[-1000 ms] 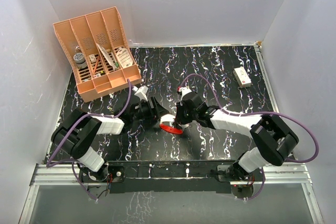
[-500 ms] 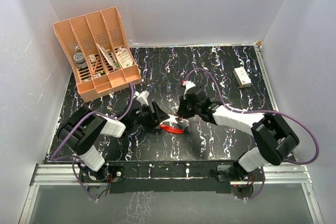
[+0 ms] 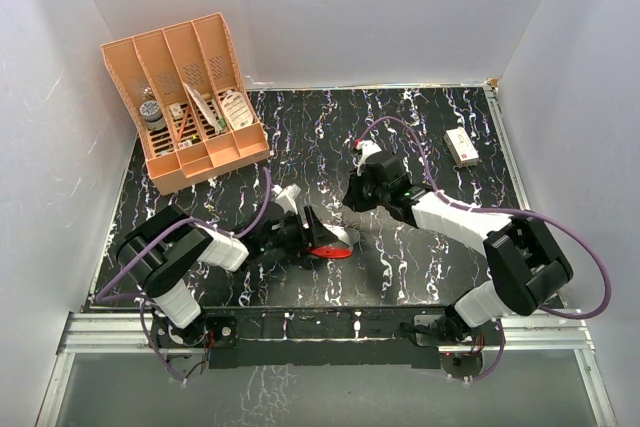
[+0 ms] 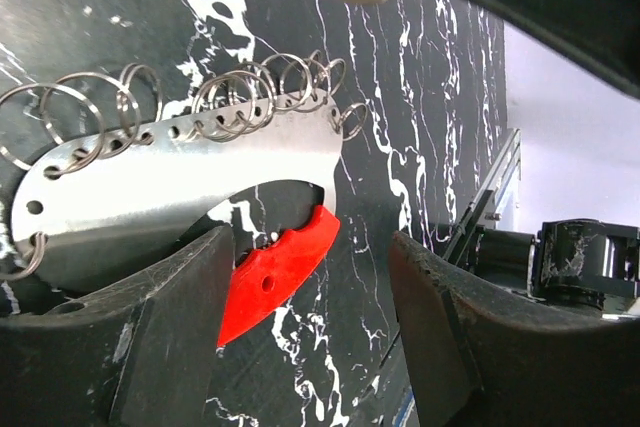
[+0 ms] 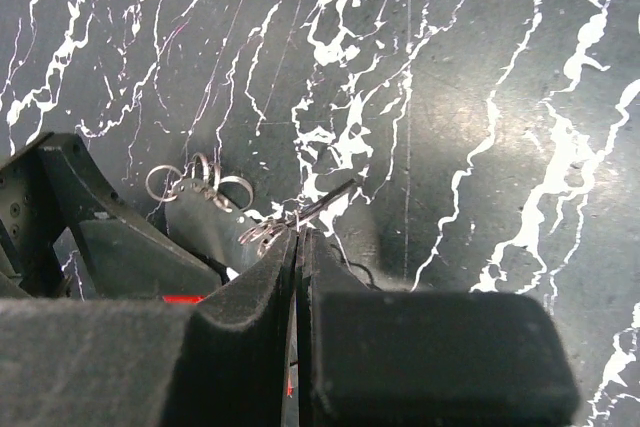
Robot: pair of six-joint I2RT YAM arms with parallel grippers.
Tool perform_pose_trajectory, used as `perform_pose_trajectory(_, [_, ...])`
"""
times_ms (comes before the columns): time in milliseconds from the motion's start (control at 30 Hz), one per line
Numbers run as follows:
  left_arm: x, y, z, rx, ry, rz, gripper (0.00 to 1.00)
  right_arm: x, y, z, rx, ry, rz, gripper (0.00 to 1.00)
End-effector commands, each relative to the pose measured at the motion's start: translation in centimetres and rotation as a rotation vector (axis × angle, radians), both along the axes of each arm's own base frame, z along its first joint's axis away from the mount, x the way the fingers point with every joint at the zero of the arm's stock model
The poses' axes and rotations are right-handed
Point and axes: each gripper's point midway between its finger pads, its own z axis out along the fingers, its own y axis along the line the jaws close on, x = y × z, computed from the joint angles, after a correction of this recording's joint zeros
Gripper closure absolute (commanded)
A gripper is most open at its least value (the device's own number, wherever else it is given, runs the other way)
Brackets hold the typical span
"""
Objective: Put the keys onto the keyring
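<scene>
surface [image 3: 420,117]: carries the rack, the small box and the keyring.
rack [image 3: 185,97]: far left corner of the surface, with small items standing in its compartments.
small box [image 3: 461,147]: far right, near the surface's right edge, well apart from the rest.
keyring [image 3: 325,244]: middle of the surface, toward the near edge.
left fingers [image 4: 170,337]: reach in from the keyring's left, one on each side; one touches it, the other stands apart.
rings [image 4: 250,97]: in a row along the keyring's edge farthest from the left fingers.
right fingers [image 5: 250,317]: behind the keyring, slightly right, pressed together, tips near the rings.
</scene>
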Motion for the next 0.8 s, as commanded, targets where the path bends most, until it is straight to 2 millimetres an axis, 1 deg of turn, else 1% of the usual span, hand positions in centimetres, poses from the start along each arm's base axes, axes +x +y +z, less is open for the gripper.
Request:
perform_pose_trajectory(0, [-0.7,-0.7,-0.2,-0.011,0.016,-0.003,0.39,2.0,-0.1,5.0,0.052,-0.131,-0.002,1.0])
perform_pose_trajectory(67, [-0.5,-1.1,0.5,-0.03,0.002,-0.006,0.39,1.8,-0.5,5.6,0.049,-0.141,-0.002,1.0])
perform_pose_trajectory(200, [0.5,-1.6,2.9,-0.052,-0.063,0.004,0.39,0.9,-1.0,6.3,0.039,-0.141,0.013,1.0])
perform_pose_trajectory(267, [1.0,-1.7,4.2,-0.051,-0.097,0.011,0.39,0.0,-1.1,6.2,0.039,-0.122,0.038,1.0])
perform_pose_trajectory(300, [1.3,-1.7,5.1,-0.054,-0.121,0.017,0.38,-0.7,-1.1,6.3,0.039,-0.109,0.06,1.0])
perform_pose_trajectory(333, [1.6,-1.5,5.3,-0.038,-0.133,0.027,0.38,-1.3,-1.2,6.2,0.039,-0.092,0.075,1.0])
perform_pose_trajectory(367, [2.1,-1.4,6.2,-0.031,-0.159,0.042,0.37,-2.0,-1.1,6.0,0.039,-0.075,0.092,1.0])
perform_pose_trajectory(467, [3.4,-0.5,7.3,0.022,-0.21,0.093,0.36,-4.2,-1.0,5.0,0.031,-0.022,0.142,1.0])
perform_pose_trajectory(600, [4.9,0.7,7.5,0.06,-0.223,0.133,0.35,-6.9,-0.2,4.0,0.057,0.044,0.217,1.0])
perform_pose_trajectory(767, [6.2,1.8,6.6,0.058,-0.196,0.153,0.35,-8.7,0.8,2.7,0.059,0.103,0.265,1.0])
